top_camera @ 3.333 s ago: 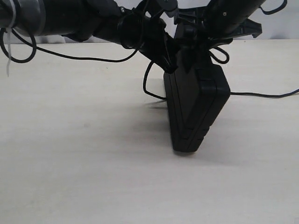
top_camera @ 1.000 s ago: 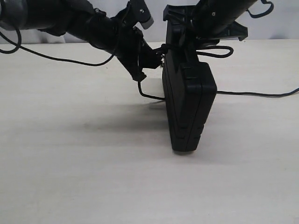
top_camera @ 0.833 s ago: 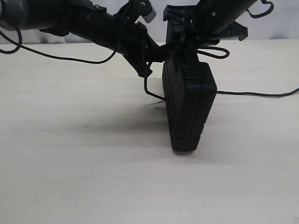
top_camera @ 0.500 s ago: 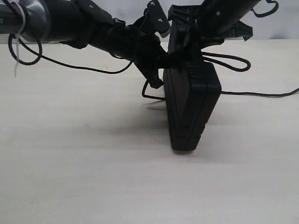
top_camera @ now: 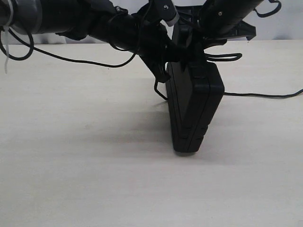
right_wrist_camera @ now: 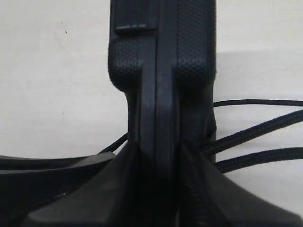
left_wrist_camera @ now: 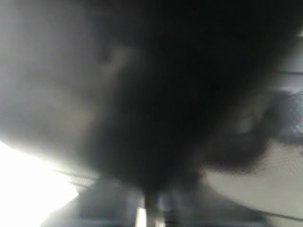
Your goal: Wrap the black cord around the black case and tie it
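The black case [top_camera: 194, 113] stands on its narrow edge on the table, leaning slightly. My right gripper [top_camera: 190, 37] comes down from above and is shut on the case's upper end; its fingers [right_wrist_camera: 118, 189] press both faces of the case [right_wrist_camera: 161, 56]. The black cord [top_camera: 265, 96] trails off to the right along the table, loops [top_camera: 226, 56] beside the case top, and hangs in a short bend [top_camera: 158, 90] on the left. My left gripper [top_camera: 166, 59] is tight against the case's upper left corner, apparently shut on the cord. The left wrist view is a dark blur. Cord strands [right_wrist_camera: 255, 127] pass beside the case.
The pale wooden table [top_camera: 85, 165] spreads out around the case. The left arm's thin black cable [top_camera: 71, 59] sags over the table, with a white zip tie [top_camera: 6, 56] at the far left. A white wall lies behind.
My left gripper has moved right, up against the case's top corner, drawing the hanging cord bend closer to the case. The cord loop on the right has grown shorter. The right gripper keeps its hold.
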Motion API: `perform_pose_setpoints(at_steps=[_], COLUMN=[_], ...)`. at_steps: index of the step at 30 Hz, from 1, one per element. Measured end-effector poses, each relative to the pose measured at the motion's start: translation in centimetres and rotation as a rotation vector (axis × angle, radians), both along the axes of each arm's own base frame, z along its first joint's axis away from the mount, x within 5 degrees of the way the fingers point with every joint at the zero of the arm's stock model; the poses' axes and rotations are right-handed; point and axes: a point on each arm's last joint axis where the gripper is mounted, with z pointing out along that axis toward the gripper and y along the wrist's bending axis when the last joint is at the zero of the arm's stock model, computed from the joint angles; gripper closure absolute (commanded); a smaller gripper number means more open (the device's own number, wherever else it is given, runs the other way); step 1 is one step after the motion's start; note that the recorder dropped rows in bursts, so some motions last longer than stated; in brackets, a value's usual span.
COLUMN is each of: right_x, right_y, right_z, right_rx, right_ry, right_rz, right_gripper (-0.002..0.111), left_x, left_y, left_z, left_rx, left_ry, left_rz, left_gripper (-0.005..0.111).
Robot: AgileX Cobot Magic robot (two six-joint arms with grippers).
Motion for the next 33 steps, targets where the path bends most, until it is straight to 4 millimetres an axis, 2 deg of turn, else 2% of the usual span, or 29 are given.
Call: perform_pose_setpoints(at_steps=[1,2,4,7,9,11,19,33], right_x=[0.0,0.0,-0.1,-0.1,-0.1,-0.1,-0.1,0.0], right_y=[0.0,0.0,0.2,0.2,0.2,0.2,0.3,0.1], right_z=[0.0,0.0,0.0,0.0,0.0,0.0,0.0,0.0], right_rx=[0.0,-0.001,0.003,0.002,0.002,0.006,0.011,0.014], right_ry=[0.0,-0.001,-0.001,0.0,0.0,0.002,0.001,0.007], right_rz=[0.0,0.002,0.006,0.007,0.007,0.006,0.006,-0.003], right_gripper=[0.104,0.104,0.104,0.104,0.104,0.104,0.104,0.104], left_x=[0.0,-0.2,-0.5,-1.0,-0.8,-0.5,0.0,0.2], left_y=[0.1,0.3,0.9,1.5,1.6,1.5,1.4,0.6], left_z=[0.2,0.4,0.8,0.1,-0.2,-1.1,-1.6,-1.4], left_rx=[0.014,0.042,0.128,0.224,0.25,0.255,0.225,0.152], left_ry=[-0.013,-0.025,-0.023,0.006,-0.006,0.009,0.013,-0.036], left_rz=[-0.004,-0.018,-0.03,-0.092,-0.093,-0.067,-0.014,-0.004], left_gripper=[0.055,0.05,0.05,0.051,0.07,0.08,0.107,0.107])
